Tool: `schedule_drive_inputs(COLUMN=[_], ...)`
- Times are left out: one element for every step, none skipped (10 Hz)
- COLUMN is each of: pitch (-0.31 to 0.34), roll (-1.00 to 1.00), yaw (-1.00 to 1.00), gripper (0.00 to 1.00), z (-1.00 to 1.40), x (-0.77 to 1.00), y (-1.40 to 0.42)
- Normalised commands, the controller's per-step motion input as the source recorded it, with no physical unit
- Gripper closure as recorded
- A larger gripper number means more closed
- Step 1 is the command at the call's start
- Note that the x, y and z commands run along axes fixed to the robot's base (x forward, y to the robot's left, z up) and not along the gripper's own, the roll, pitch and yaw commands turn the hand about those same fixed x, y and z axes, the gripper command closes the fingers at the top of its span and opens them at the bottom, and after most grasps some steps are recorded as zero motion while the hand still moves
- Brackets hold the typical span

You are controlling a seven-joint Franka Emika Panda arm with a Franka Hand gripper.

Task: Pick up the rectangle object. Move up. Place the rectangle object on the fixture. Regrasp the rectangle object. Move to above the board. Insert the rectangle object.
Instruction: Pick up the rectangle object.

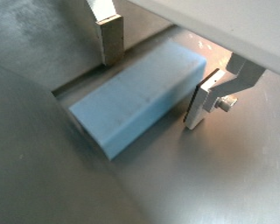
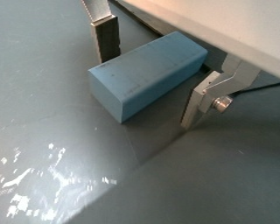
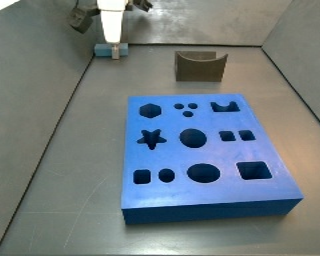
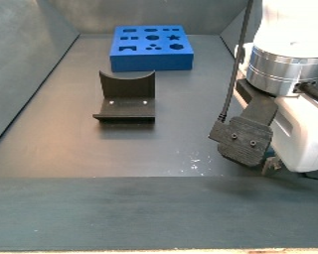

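Note:
The rectangle object is a light blue-grey block lying flat on the grey floor; it also shows in the wrist view and small in a side view at the far left corner. My gripper is open and straddles the block across its width. One finger stands apart from one long side. The opposite finger stands close by the opposite side. In a side view the gripper is low over the block. The dark fixture and the blue board stand apart from it.
Grey walls enclose the floor, and the block lies close to a wall. In a side view the arm's bulky wrist fills the right side, with the fixture mid-floor and the board at the back.

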Motion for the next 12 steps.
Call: schedule_drive_inputs(pitch=[-0.02,0.0,0.0,0.0,0.0,-0.337,-0.329,-0.197,0.0,0.0,0.0,0.0], roll=[0.0,0.0,0.0,0.03,0.0,-0.13,-0.11,0.0,-0.01,0.0,-0.03,-0.05], yaw=[-0.81,0.0,-0.42,-0.63,0.0,0.39,0.53,0.22,0.0,0.0,0.0,0.0], gripper=[0.0,0.0,0.0,0.0,0.0,0.0,0.0,0.0,0.0,1.0,1.0,1.0], z=[-0.29,-0.03,-0.21,-0.17,0.0,-0.07,-0.11,0.0,0.0,0.0,0.0,0.0], x=[-0.01,0.0,0.0,-0.04,0.0,-0.35,-0.34,-0.14,0.0,0.0,0.0,0.0], y=[-0.09,0.0,0.0,0.0,0.03,0.0,0.0,0.0,0.0,0.0,0.03,0.0])
